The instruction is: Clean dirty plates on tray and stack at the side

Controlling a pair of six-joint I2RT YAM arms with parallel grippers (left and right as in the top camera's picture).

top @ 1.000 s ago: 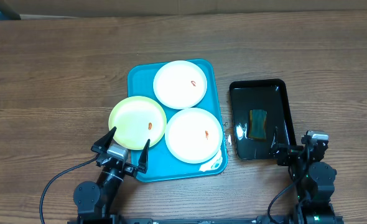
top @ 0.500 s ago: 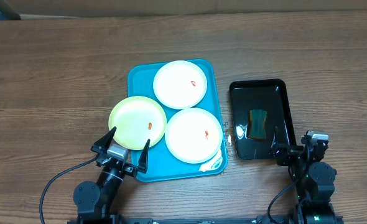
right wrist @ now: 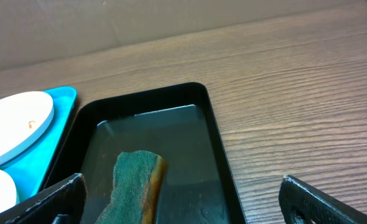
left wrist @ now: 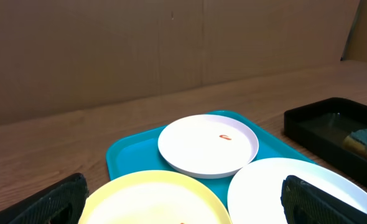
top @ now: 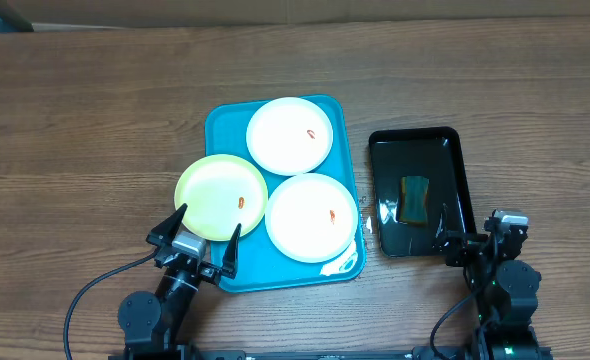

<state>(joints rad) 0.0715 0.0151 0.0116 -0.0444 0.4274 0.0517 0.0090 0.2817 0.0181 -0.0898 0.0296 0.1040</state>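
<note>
Status: I read this as the opening step, nothing gripped and no plate wiped or stacked yet.

- Left gripper (top: 209,220): fingers spread wide, empty. Right gripper (top: 472,238): same, spread and empty.
- Large turquoise rectangular plastic tray (top: 225,125) lies directly ahead of the left gripper, with all three plates on it.
- Pale yellow-green round plastic plate (top: 220,190) is closest, right under the left fingertips. It overhangs the tray's left rim onto the brown wooden table (top: 95,120).
- One white round plate (top: 312,217) sits ahead and right of the left gripper, at the tray's near right corner. It touches or nearly touches the yellow-green one; can't tell which.
- Second white round plate (top: 290,135) is farthest ahead, at the far end of the tray.
- Each plate is flat with a low rim, matte, and carries one small orange-red smear near its middle. They look clean otherwise.
- Small glossy black rectangular tray (top: 455,150) is directly ahead of the right gripper. A green-topped sponge with a yellow-brown side (right wrist: 137,180) lies in it, slightly left of the right gripper's centreline. The tray floor looks wet.

Next move, my call:
- Right arm goes forward and down into the black tray, shifts a little left, and closes across the sponge's narrow width.
- Left gripper is not yet lined up to pin or lift the yellow-green plate by its overhanging edge.
- Watch the black tray's rim on the way in.
</note>
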